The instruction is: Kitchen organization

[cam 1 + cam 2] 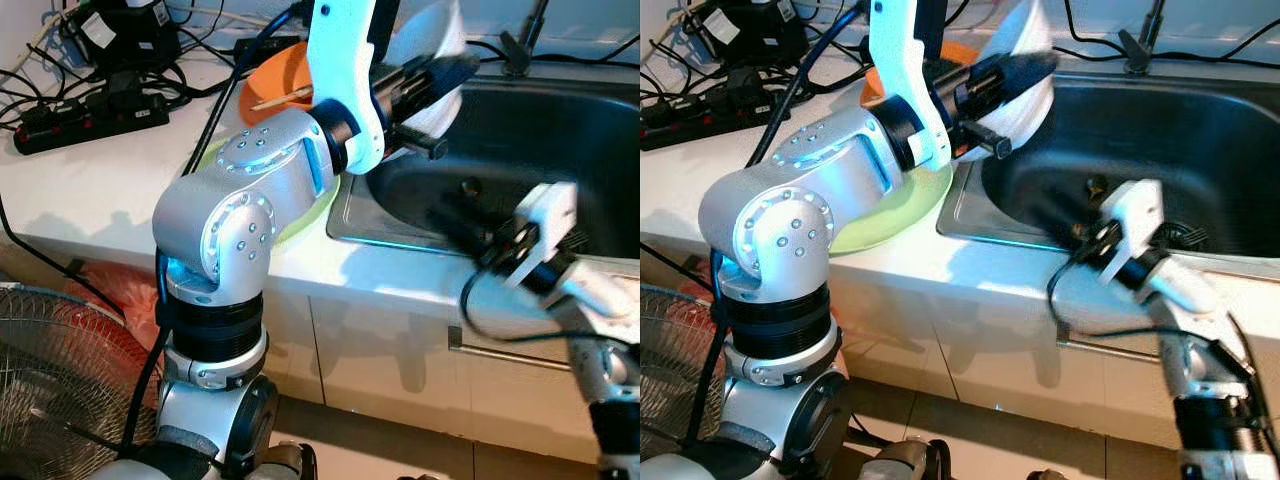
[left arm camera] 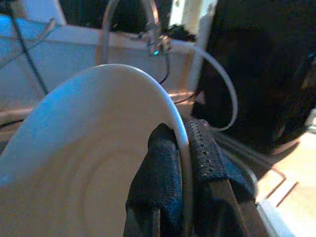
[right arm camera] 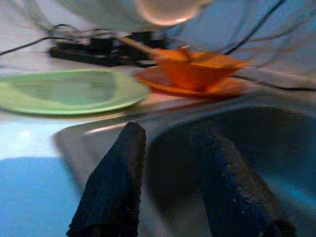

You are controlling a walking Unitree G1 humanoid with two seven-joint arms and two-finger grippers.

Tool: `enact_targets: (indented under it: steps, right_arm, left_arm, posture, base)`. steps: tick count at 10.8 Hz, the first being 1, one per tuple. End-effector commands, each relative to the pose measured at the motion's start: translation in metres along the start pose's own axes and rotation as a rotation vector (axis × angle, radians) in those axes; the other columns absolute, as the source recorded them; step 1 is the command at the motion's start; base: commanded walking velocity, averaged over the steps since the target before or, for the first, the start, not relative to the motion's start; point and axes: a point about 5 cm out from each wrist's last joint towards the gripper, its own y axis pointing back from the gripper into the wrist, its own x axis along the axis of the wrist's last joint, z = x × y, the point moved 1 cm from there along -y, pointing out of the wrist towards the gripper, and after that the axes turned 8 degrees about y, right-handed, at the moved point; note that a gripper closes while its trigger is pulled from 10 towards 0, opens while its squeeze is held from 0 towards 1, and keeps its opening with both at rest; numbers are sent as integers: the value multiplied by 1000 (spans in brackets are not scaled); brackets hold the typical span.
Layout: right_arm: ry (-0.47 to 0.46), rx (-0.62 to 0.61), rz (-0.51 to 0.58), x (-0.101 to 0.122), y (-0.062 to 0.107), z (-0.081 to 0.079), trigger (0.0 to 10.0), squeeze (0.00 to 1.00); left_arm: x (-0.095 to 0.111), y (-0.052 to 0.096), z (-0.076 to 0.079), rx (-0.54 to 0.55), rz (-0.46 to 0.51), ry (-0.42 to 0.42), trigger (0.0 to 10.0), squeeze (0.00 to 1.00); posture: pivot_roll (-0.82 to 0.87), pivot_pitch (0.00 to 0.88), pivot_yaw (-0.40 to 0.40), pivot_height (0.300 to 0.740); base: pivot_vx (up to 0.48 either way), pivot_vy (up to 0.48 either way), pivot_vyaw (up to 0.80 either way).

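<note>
My left gripper (image 1: 443, 72) is shut on the rim of a white bowl (image 1: 437, 35), with one finger inside and one outside (image 2: 168, 163). It holds the bowl tilted in the air over the left edge of the steel sink (image 1: 575, 125). A light green plate (image 1: 895, 215) lies on the white counter left of the sink, partly hidden by my left arm. Behind it, an orange bowl (image 3: 195, 69) with a wooden stick in it sits on an orange plate (image 3: 163, 81). My right gripper (image 3: 170, 133) is open and empty, low at the sink's front, pointing toward the plates.
A black power strip (image 1: 90, 125) and tangled cables lie at the counter's back left. The faucet base (image 1: 520, 45) stands behind the sink. A floor fan (image 1: 50, 390) stands at lower left, before the white cupboards with a metal handle (image 1: 500, 352).
</note>
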Motion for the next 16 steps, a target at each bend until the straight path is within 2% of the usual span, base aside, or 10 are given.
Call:
enact_targets:
  steps: [1,4,5,7,8,9,11,13,16]
  right_arm:
    - [38,-50,-10,3,5,11,10000,0]
    - [55,-72,-18,5,14,15,10000,0]
    - [57,-73,-20,5,15,15,10000,0]
    - [60,-79,-23,7,19,15,10000,0]
    - [52,-72,-25,9,27,9,10000,0]
    - [41,-64,-22,10,30,5,10000,0]
    - [19,-38,-12,12,33,-6,10000,0]
    - [-4,-32,0,15,35,-16,10000,0]
    - [-23,-8,15,19,32,-25,10000,0]
  left_arm:
    - [-3,-3,7,-98,48,64,10000,0]
    - [-19,-8,-7,-214,93,193,10000,0]
    - [-21,-9,-9,-224,99,212,10000,0]
    - [-38,-17,-26,-219,113,309,10000,0]
    - [-69,-31,-49,-169,92,405,10000,0]
    - [-77,-34,-52,-162,83,432,10000,0]
    - [-94,-43,-59,-119,43,457,10000,0]
    - [-89,-57,-57,-141,78,460,10000,0]
    - [-86,-73,-52,-116,49,383,10000,0]
  posture:
    - [51,104,92,740]
    - [7,100,96,740]
    - [1,99,96,740]
    - [-25,101,99,740]
    - [-78,107,107,740]
    - [-88,110,109,740]
    - [-115,120,116,740]
    - [-132,130,121,740]
    - [-150,134,126,740]
  base:
    - [0,0,0]
    - [0,0,0]
    - [0,0,0]
    - [0,0,0]
    - [0,0,0]
    - [0,0,0]
    - [0,0,0]
    - [0,0,0]
    - [0,0,0]
